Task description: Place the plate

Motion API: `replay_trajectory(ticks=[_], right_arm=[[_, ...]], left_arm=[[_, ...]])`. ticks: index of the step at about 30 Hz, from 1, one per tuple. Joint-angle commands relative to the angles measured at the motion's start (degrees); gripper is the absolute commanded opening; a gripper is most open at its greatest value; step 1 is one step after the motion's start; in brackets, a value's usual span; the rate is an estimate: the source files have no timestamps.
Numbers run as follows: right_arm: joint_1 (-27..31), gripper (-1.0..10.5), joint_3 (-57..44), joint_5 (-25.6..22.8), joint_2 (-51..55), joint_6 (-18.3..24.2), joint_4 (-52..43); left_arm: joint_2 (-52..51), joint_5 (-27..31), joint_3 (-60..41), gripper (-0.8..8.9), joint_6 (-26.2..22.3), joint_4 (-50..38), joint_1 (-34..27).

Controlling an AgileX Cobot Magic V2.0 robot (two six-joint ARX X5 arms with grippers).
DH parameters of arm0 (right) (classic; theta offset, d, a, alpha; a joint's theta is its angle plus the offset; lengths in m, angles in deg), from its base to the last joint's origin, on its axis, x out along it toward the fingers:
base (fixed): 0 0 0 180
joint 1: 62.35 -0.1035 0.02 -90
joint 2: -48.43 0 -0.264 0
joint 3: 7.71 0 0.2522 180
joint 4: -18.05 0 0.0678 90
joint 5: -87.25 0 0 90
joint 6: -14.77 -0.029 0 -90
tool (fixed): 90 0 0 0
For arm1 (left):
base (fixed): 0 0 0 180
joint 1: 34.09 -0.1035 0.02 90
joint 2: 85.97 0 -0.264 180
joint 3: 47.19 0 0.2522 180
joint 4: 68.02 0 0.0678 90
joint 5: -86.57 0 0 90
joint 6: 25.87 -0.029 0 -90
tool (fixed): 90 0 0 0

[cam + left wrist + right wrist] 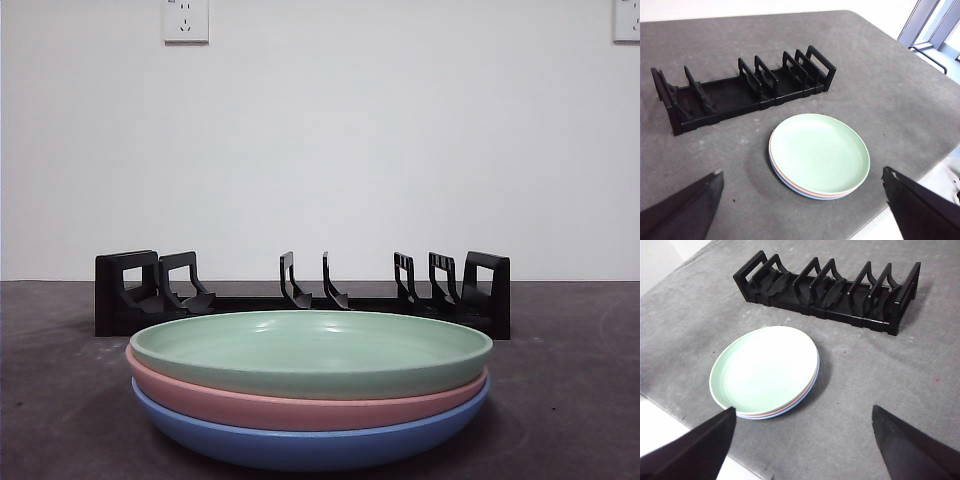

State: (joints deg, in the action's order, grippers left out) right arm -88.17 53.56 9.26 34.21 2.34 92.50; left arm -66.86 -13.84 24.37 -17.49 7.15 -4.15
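Three plates lie stacked near the table's front edge: a green plate (310,350) on top, a pink plate (300,402) under it and a blue plate (310,445) at the bottom. The wrist views show the green plate (819,152) (764,369) from above. Behind the stack stands an empty black plate rack (300,292) (740,87) (832,290) with upright dividers. My left gripper (802,207) hangs open high above the table, short of the stack. My right gripper (802,440) is likewise open and raised, holding nothing. Neither arm shows in the front view.
The grey table (570,380) has rounded corners and its front edge (900,200) lies close to the stack. A white wall with sockets (186,20) stands behind the rack. A window frame (927,25) shows beyond the table in the left wrist view.
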Motion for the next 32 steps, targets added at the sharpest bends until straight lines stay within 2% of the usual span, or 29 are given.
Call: replay_trajectory(ticks=[1, 2, 4, 5, 6, 26, 32], right_arm=[[-0.28, 4.3, 0.48, -0.02, -0.13, -0.17, -0.46], [-0.28, 3.8, 0.48, 0.0, -0.13, -0.2, -0.5], [-0.28, 0.7, 0.48, -0.07, -0.13, -0.13, -0.57], [-0.28, -0.1, 0.48, -0.28, -0.13, 0.31, -0.66], [-0.28, 0.2, 0.48, -0.44, -0.13, 1.01, -0.83], [-0.28, 0.2, 0.5, -0.07, -0.13, 1.31, -1.09], [-0.28, 0.2, 0.5, -0.09, -0.13, 1.31, -1.09]], left_arm=[[0.37, 0.09, 0.5, 3.93, 0.28, -0.33, 0.42], [0.37, 0.09, 0.5, 2.93, 0.28, -0.26, 0.42], [0.37, 0.09, 0.5, -0.19, 0.26, 0.2, 0.42], [0.37, 0.09, 0.5, 0.26, 0.28, 0.39, 0.39], [0.37, 0.11, 0.5, 0.07, 0.28, 0.57, 0.42], [0.33, 0.15, 0.07, 0.07, 0.26, 0.24, 0.35], [0.28, -0.11, -1.01, 0.07, 0.24, 0.28, -7.89]])
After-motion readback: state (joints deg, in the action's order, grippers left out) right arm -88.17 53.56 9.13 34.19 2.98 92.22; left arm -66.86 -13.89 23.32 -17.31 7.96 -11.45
